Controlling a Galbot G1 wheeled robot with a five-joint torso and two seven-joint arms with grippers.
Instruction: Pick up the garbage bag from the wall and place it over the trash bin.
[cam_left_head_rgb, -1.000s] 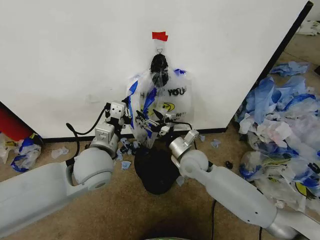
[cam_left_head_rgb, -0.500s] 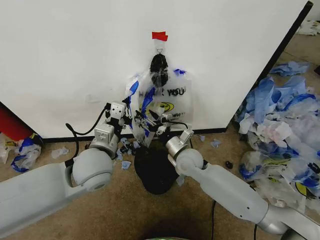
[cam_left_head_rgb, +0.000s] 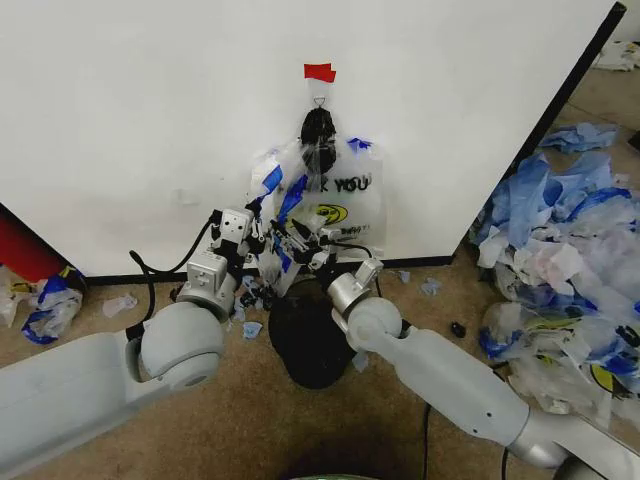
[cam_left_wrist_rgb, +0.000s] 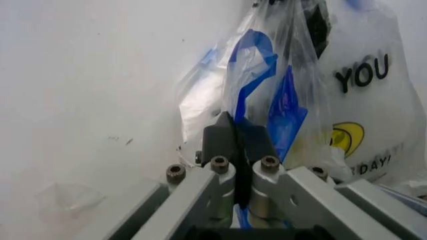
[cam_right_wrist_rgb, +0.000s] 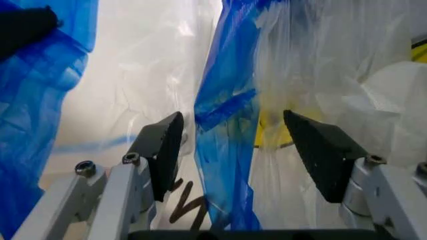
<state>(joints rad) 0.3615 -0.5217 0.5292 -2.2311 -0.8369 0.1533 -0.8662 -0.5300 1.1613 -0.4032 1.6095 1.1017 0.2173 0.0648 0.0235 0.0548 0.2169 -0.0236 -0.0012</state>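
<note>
Left claw (cam_left_wrist_rgb: 235, 150): your two dark fingers are clamped tight on a blue strip of the thin see-through plastic garbage bag (cam_left_head_rgb: 335, 195).
Right claw (cam_right_wrist_rgb: 233, 155): partly open around a blue fold of that bag.
Count: one bag, one round black mesh trash bin (cam_left_head_rgb: 308, 340) below it.
Bag axis: hangs lengthwise down the flat white wall (cam_left_head_rgb: 150, 110), under red tape (cam_left_head_rgb: 320, 72).
Lettering: "YOU", "DAY!" readable.

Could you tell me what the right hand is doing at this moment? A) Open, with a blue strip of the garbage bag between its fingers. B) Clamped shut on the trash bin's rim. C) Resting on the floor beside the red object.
A: the right hand stands open, its fingers either side of a blue fold of the garbage bag.
</note>
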